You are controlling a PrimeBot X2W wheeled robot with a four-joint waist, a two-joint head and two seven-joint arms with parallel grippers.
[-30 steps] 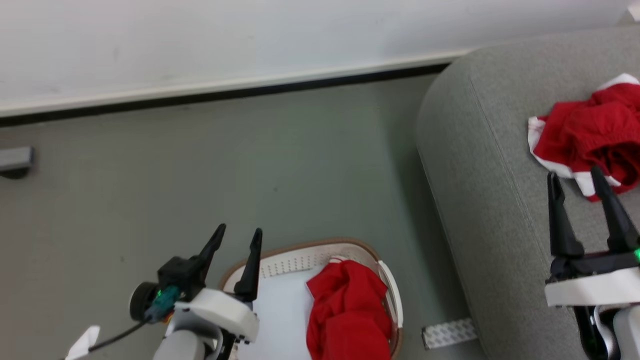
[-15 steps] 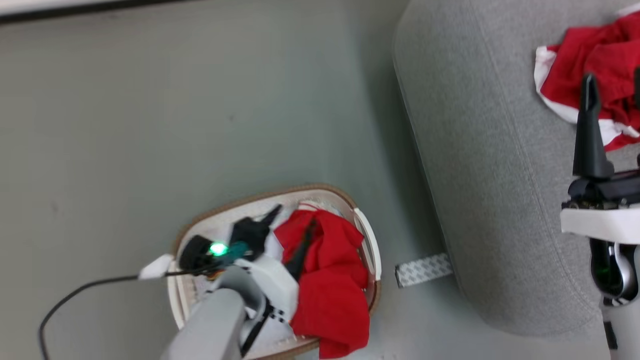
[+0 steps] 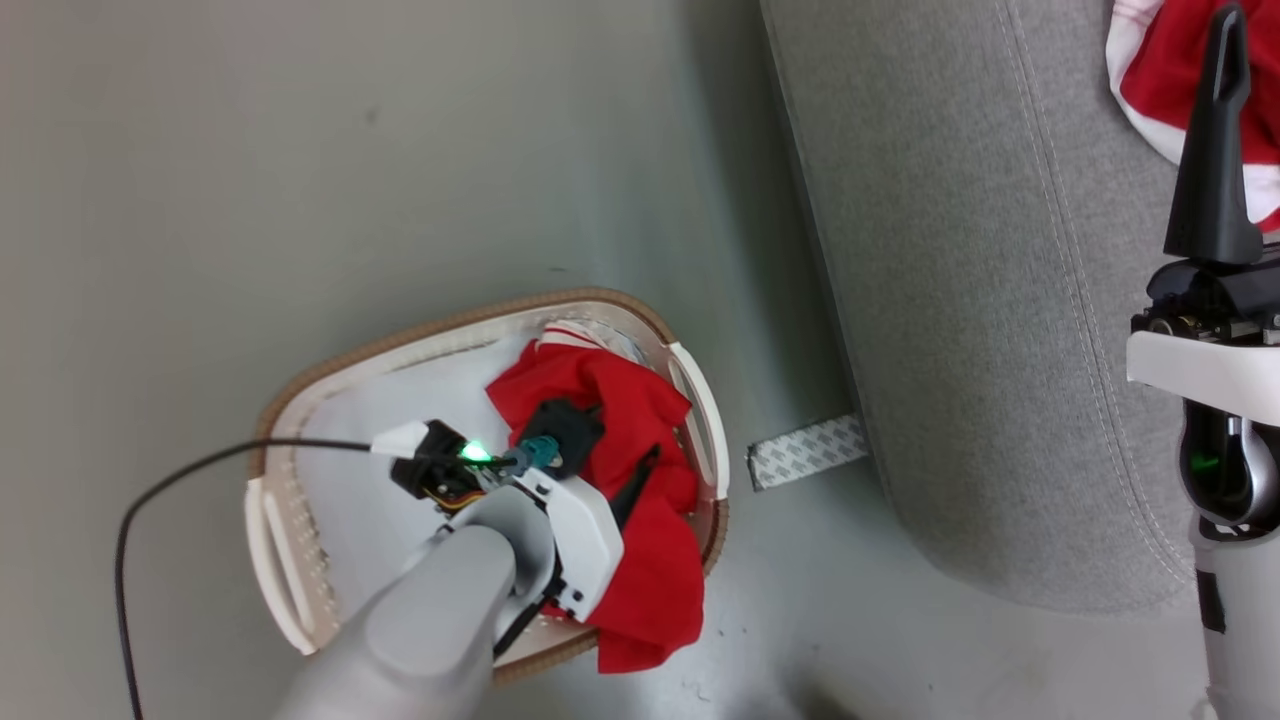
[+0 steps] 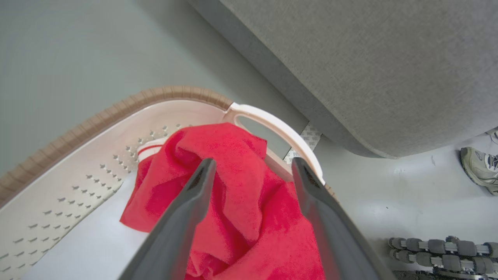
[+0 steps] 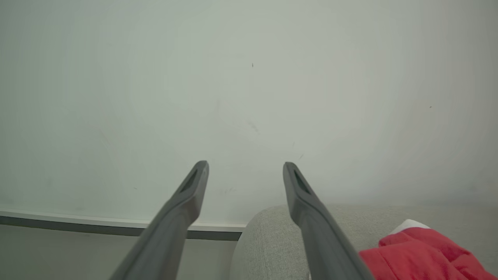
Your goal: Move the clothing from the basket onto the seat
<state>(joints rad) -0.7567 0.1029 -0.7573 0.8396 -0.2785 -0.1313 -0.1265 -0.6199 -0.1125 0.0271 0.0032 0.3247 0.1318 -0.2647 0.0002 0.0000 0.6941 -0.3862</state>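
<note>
Head view: left gripper down inside basket, over basket garment, which is bunched against the basket's sofa-side wall with its hem draped over the rim. Right gripper above sofa. Sofa garment lies just beside the one finger showing.

Left wrist view: left gripper fingers spread wide, straddling raised fold of basket garment. Nothing gripped. Tip contact with cloth: cannot tell.

Right wrist view: right gripper spread wide, empty, facing wall. Sofa garment lies on sofa, beside and below one finger.
</note>
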